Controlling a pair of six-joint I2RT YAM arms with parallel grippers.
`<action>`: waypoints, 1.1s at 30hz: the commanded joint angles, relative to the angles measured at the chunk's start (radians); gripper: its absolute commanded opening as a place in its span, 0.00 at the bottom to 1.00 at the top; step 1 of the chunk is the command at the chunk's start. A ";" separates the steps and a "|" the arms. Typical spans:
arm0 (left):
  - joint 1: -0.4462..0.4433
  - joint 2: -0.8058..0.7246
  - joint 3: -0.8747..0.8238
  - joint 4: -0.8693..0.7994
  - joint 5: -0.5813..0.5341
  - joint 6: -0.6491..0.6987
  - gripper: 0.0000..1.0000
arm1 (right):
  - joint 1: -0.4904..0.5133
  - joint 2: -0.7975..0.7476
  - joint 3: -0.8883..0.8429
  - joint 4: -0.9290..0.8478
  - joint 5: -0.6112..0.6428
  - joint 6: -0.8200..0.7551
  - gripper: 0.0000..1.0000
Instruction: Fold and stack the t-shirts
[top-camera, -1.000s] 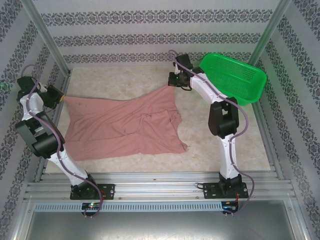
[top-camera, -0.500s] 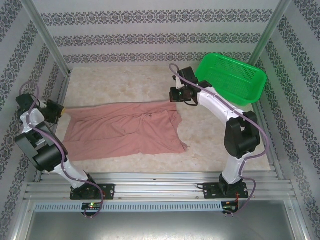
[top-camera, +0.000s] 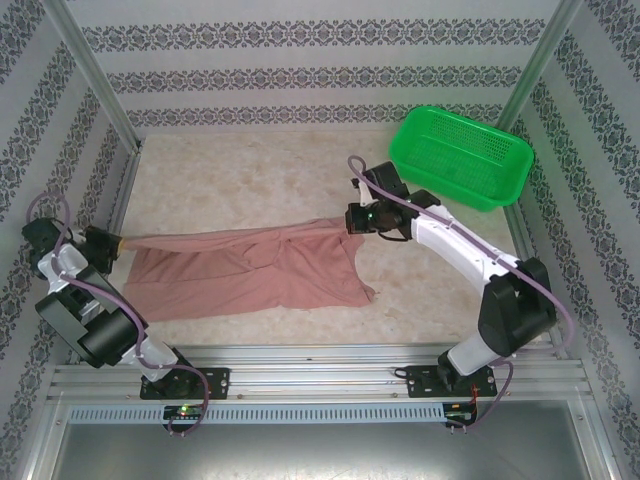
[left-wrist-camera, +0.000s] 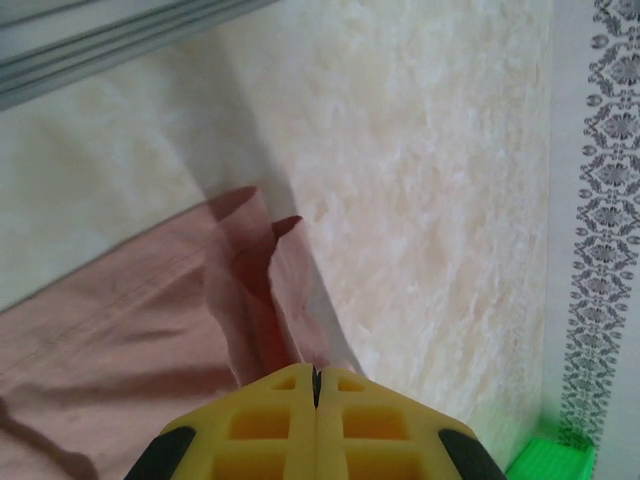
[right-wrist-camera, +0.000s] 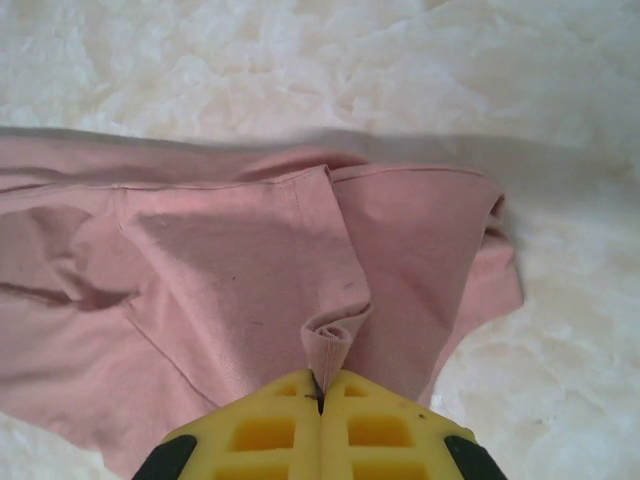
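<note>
Dusty salmon-pink soft cloth t-shirt (top-camera: 250, 275): spread out left of the green basket and nearer the arm bases, well apart from it. Its far edge is pulled into a nearly straight line between the two grippers, and the rest lies rumpled on the table.
Pale marbled table (top-camera: 250, 170): carries the t-shirt and the basket. The part left of the basket, along the far wall, is bare.
White and black right arm (top-camera: 470, 260): rises from the near rail and bends at an elbow on the near side of the basket. Its forearm stretches left to the t-shirt's right end.
Black left arm (top-camera: 85, 320): folded tight at the table's left edge, far across from the basket, with its wrist by the side wall pointing right.
Green plastic mesh basket (top-camera: 470, 192): sits at the far right corner, touching neither the cloth nor the arm.
Right gripper (right-wrist-camera: 320, 385): just left of the basket's near corner. Its yellow fingers are pressed together on a small rolled pinch of the t-shirt's hem.
Left gripper (left-wrist-camera: 316, 375): at the cloth's end farthest from the basket, its jaws closed on a bunched corner of the t-shirt.
</note>
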 joint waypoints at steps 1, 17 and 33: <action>0.030 -0.039 -0.020 0.005 0.004 0.002 0.00 | 0.016 -0.042 -0.042 0.003 -0.011 0.022 0.00; 0.052 -0.057 0.065 -0.032 0.020 -0.063 0.00 | 0.031 -0.130 -0.103 -0.008 -0.049 0.048 0.00; 0.137 -0.093 -0.139 -0.155 -0.181 -0.060 0.00 | 0.034 -0.108 -0.246 -0.055 -0.127 0.030 0.00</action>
